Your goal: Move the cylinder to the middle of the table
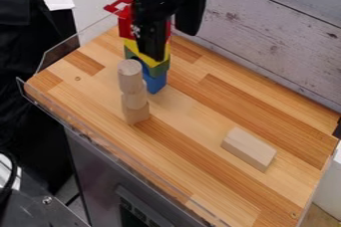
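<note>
Operator: Where's my cylinder?

Spotter: You'll see the pale wooden cylinder [130,75] upright on top of a wooden stack, just to the near side of the coloured tower [156,82]. Under it you have a rounded middle piece [136,98] and a squared base block [136,113].

Operator: And my claw?

Spotter: Your black gripper [176,47] hangs by the upper part of the tower, hiding some of it from you. Its two fingers stand wide apart.

Operator: What makes up that tower?

Spotter: Red at the top, then yellow, green and blue going down. To its right and nearer you, well apart from it, a long wooden block [249,149] lies flat on the wooden tabletop [200,166].

Operator: Any writing I should know about?

Spotter: You've got small pale marks on the gripper, in front of the tower's red part, too tiny to read. Below the tabletop, on the side nearer you than the tower, a dark panel [130,217] carries small pale marks, also too small to make out.
</note>
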Robot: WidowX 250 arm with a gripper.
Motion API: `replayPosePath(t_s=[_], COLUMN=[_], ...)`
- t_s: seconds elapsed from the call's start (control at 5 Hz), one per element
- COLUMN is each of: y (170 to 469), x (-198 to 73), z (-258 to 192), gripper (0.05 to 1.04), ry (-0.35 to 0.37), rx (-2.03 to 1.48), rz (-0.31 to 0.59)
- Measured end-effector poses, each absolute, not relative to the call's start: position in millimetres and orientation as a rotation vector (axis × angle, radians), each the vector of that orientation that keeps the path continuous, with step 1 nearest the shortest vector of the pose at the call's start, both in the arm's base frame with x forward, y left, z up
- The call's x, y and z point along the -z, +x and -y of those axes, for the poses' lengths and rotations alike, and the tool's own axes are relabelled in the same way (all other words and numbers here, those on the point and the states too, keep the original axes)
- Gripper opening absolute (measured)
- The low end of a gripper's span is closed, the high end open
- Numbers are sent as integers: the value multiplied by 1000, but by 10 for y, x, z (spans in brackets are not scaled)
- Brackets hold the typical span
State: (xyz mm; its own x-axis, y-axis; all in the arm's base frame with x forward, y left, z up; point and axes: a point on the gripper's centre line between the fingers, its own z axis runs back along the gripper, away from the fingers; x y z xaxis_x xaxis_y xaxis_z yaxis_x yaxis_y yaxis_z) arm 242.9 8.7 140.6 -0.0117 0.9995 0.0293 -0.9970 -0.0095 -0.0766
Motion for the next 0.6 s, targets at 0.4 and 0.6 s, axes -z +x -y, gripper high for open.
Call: replayPosePath(t_s=[0.4, 0.6], y=[2363, 2358], x=[-1407, -1406], z=[-191, -200], gripper=[1001, 1001], ry=[-39, -43], rx=[-1606, -1607], rz=[83, 79])
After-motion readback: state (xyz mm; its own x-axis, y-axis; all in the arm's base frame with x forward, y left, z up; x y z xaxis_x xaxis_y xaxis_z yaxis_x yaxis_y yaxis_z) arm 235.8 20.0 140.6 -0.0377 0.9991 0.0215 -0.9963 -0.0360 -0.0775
